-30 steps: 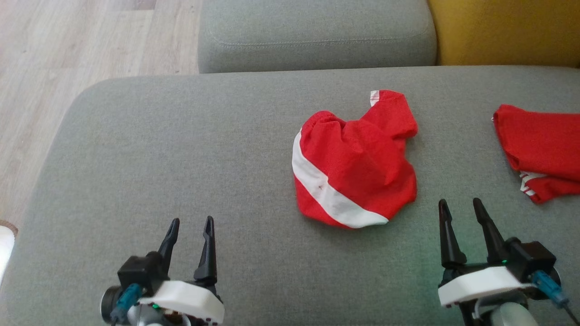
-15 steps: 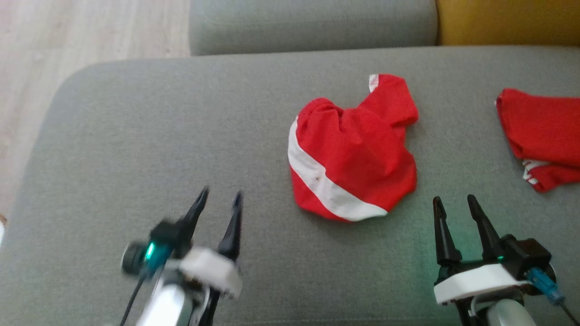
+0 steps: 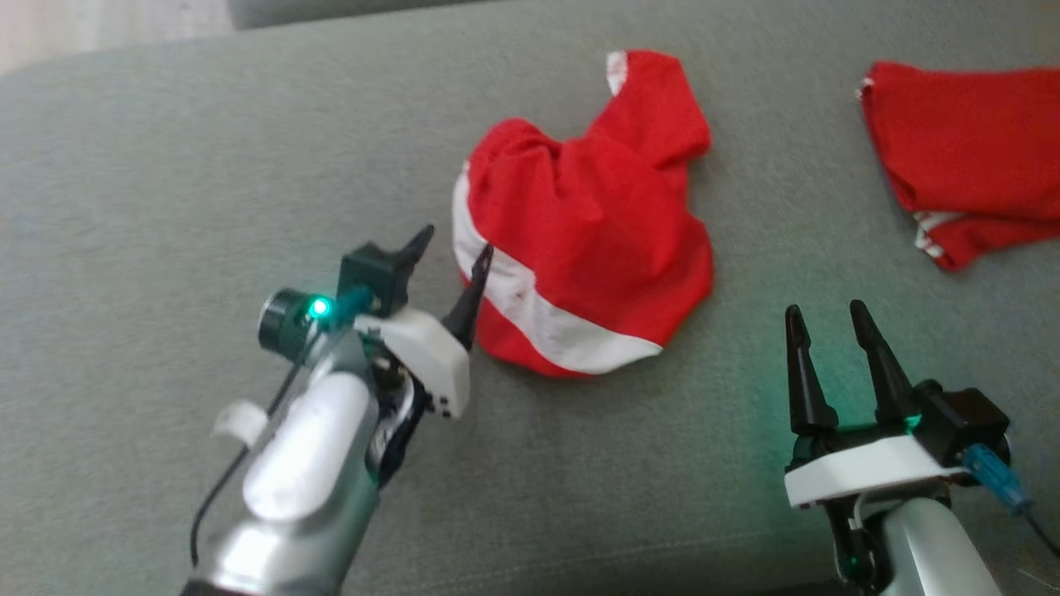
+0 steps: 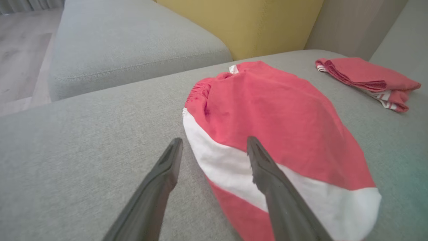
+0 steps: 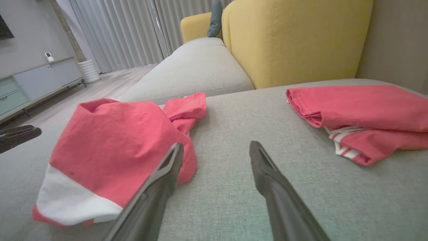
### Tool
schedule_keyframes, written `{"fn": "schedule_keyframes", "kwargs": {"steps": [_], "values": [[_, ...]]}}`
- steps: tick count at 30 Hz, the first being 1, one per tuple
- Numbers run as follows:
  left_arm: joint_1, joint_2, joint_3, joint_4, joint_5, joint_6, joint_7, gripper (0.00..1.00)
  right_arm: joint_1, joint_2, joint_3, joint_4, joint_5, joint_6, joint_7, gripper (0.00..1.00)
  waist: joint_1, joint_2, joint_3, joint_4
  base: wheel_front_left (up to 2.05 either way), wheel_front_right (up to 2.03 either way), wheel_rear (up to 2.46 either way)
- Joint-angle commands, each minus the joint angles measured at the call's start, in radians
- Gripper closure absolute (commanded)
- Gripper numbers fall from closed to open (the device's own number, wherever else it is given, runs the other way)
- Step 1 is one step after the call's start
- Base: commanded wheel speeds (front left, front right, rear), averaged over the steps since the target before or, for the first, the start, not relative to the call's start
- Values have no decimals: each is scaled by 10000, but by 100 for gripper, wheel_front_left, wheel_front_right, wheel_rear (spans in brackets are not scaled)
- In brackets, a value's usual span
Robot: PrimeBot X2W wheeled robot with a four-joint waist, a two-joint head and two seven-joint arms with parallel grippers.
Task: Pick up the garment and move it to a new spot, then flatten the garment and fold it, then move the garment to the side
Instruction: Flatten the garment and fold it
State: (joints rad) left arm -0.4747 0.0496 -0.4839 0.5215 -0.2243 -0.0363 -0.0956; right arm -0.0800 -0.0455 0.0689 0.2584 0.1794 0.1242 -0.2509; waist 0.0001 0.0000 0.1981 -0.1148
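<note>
A crumpled red garment (image 3: 588, 223) with a broad white band lies bunched on the grey cushion (image 3: 166, 182). My left gripper (image 3: 451, 244) is open at the garment's left edge, one dark finger over the white band, the other over bare cushion; the left wrist view shows the garment (image 4: 277, 120) just ahead of those fingers (image 4: 264, 167). My right gripper (image 3: 820, 319) is open above the cushion, to the right of and nearer than the garment. In the right wrist view the garment (image 5: 113, 140) sits to the left of its spread fingers (image 5: 267, 170).
A second red cloth (image 3: 961, 149) with white stripes lies folded at the far right of the cushion, also seen as the folded cloth (image 5: 361, 110). Another grey seat (image 4: 127, 43) and a yellow backrest (image 5: 294, 36) stand beyond. Wooden floor (image 3: 99, 25) lies past the cushion's left edge.
My left arm has reached forward and right until its fingers meet the garment's left edge. The head camera has tilted down and closer. The right gripper has stayed in place.
</note>
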Motion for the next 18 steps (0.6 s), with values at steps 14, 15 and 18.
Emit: {"fn": "schedule_keyframes", "kwargs": {"steps": [14, 15, 18], "values": [[-2074, 14, 286, 1915, -754, 127, 269, 100, -666, -47, 341, -409, 295, 65, -108, 0, -1, 0, 774, -596, 0, 0, 0], [-2071, 13, 306, 1894, -824, 172, 101, 100, -662, -47, 327, -411, 290, 65, -108, 0, -1, 0, 751, -554, 0, 0, 0], [-1943, 10, 401, 1696, -1084, 401, -446, 100, -607, -47, 273, -417, 261, 65, -108, 0, -1, 0, 646, -371, 0, 0, 0]]}}
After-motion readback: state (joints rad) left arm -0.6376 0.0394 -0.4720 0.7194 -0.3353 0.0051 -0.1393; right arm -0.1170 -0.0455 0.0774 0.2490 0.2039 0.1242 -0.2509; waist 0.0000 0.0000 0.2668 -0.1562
